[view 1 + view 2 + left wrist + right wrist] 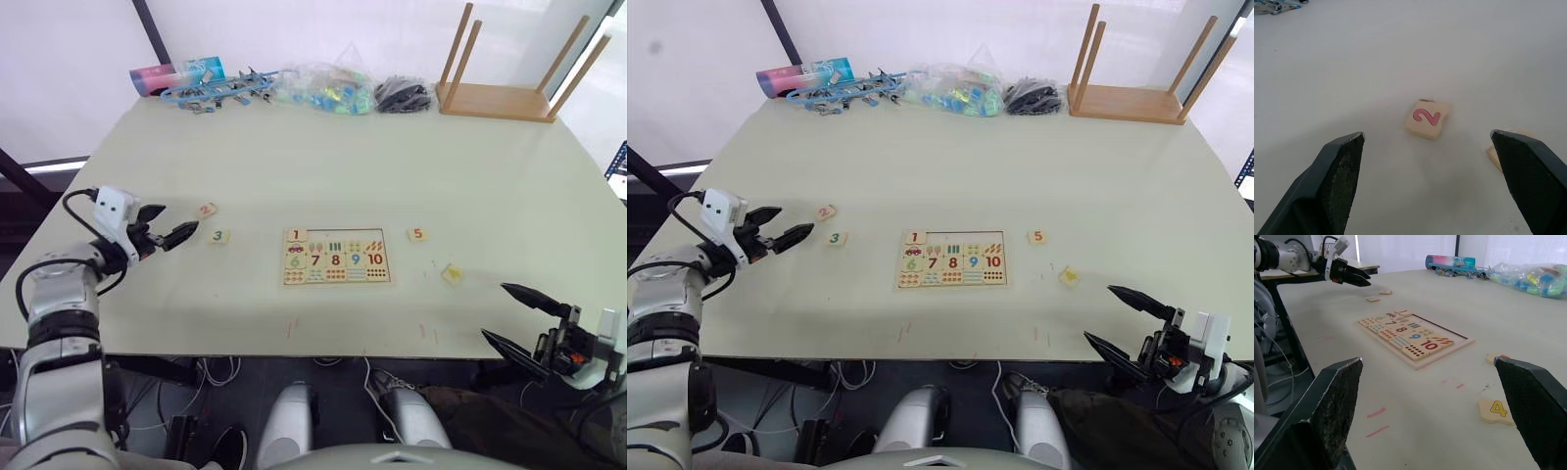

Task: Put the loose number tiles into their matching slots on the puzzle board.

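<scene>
Tile of pale square wood bearing a pink 2 (1428, 119) lies at twelve o'clock ahead of my wide-open, empty left gripper (168, 231), well apart from the flat light-wood puzzle board (336, 257). I should descend squarely, straddle it, and close gently. My right gripper (521, 318) hangs open, empty.

Your board (336, 257) lies flat near the middle of the table (294, 157), with the 1 tile (298, 235) seated in its top-left slot. To its left the 2 tile (207, 210) and 3 tile (219, 236) rest loose, just ahead of your left gripper (173, 226), whose fingers are parted. The 5 tile (418, 234) sits right of the board, the yellow tile (452, 274) nearer you. Your right gripper (507, 316) hangs spread wide at the table's front edge. A dowel rack (500, 98) stands far right.
</scene>
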You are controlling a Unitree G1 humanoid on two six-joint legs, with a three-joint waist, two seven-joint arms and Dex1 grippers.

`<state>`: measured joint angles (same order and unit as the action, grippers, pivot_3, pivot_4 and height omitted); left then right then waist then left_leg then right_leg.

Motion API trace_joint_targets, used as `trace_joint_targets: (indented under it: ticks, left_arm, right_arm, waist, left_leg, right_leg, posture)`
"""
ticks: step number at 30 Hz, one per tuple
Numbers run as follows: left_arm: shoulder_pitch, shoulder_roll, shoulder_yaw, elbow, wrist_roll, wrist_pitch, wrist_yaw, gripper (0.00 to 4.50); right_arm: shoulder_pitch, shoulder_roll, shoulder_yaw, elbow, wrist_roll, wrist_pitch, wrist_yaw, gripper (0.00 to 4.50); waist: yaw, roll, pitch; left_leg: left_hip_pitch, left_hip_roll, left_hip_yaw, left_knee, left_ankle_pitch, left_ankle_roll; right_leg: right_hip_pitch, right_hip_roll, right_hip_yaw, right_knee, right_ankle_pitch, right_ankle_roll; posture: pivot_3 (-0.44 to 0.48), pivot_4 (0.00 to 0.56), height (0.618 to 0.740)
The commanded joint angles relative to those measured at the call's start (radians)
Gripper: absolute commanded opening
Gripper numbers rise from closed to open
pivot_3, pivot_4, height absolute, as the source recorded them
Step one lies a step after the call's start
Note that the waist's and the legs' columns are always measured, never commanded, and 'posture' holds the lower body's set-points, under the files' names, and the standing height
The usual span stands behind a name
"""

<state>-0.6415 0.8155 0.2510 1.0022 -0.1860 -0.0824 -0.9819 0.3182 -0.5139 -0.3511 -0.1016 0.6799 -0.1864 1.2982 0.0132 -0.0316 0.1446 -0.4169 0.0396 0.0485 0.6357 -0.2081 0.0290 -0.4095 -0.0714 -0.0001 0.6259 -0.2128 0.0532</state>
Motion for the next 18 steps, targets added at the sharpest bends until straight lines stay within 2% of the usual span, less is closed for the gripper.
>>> trace_joint_targets:
  ticks: [1, 6, 18]
  left_arm:
    - [-0.067, -0.007, -0.029, 0.088, 0.044, -0.039, 0.041, 4.41]
    - [-0.143, -0.032, -0.051, 0.188, 0.085, -0.056, 0.082, 4.41]
    - [-0.243, -0.100, -0.090, 0.297, 0.164, -0.016, 0.187, 4.41]
  right_arm:
    - [0.004, -0.001, -0.018, -0.040, 0.013, -0.014, -0.006, 4.50]
    - [0.001, -0.004, -0.024, -0.043, 0.014, -0.014, -0.011, 4.50]
    - [-0.008, -0.009, -0.033, -0.043, 0.016, -0.015, -0.022, 4.50]
  waist:
    - [0.001, 0.000, 0.000]
    - [0.001, -0.002, 0.000]
    - [0.003, -0.002, 0.001]
  left_leg:
    - [0.000, 0.000, 0.000, 0.000, 0.000, 0.000]
    - [0.000, 0.000, 0.000, 0.000, 0.000, 0.000]
    - [0.000, -0.001, -0.001, 0.001, 0.000, 0.000]
  right_leg:
    - [0.000, 0.000, 0.000, 0.000, 0.000, 0.000]
    - [0.000, 0.000, 0.000, 0.000, 0.000, 0.001]
    - [0.000, 0.000, -0.001, 0.001, 0.000, 0.001]
  posture:
    - [0.000, 0.150, 0.740]
    - [0.000, 0.150, 0.740]
    - [0.000, 0.150, 0.740]
